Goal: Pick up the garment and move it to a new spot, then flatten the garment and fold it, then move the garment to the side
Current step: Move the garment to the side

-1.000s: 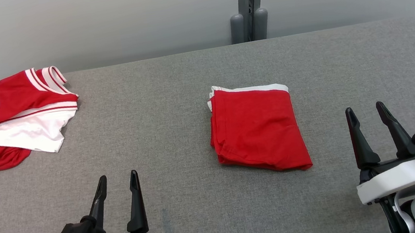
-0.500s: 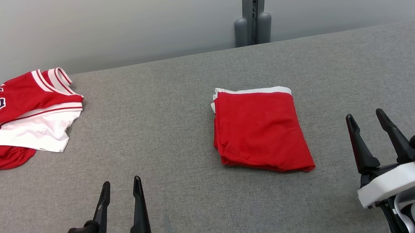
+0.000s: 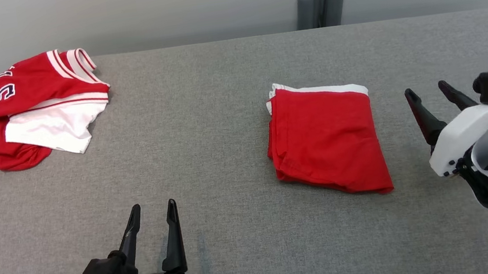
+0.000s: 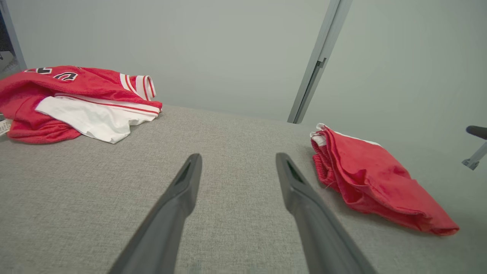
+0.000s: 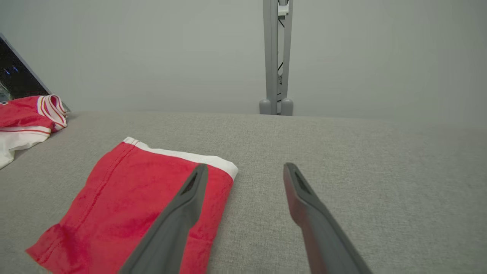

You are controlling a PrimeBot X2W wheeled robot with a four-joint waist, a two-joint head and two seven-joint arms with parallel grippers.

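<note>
- Currently, the folded garment (image 3: 326, 138) lies flat on the counter (image 3: 203, 114), right of centre in the head view. Its white band (image 3: 322, 90) runs along the upper edge.
- Its long axis runs up and down the frame, tilted so that the lower end leans toward the right. The stacked fold edges face the left of the frame, and the plain side edge faces the right.
- The right end effector (image 3: 425, 87) stands near that plain side edge, level with the upper half of the garment and apart from the cloth. Its fingers are spread wide and empty, and they point toward the upper left of the frame.
- In the right wrist view the garment occupies the lower left, and one finger crosses in front of the corner below the white band. The garment therefore lies ahead and to the left of this end effector.
- The left end effector (image 3: 153, 205) sits at the lower left of the head view, released and empty, well apart from the garment. From it, the garment lies toward the upper right.
- Judgement: folding appears complete, so the step left is moving the garment to the side. The right arm is the nearer one, and a short reach toward the left of the frame would meet the side edge.
- A bunched red-and-white jersey (image 3: 33, 108) lies at the upper left, well apart from both end effectors.
</note>
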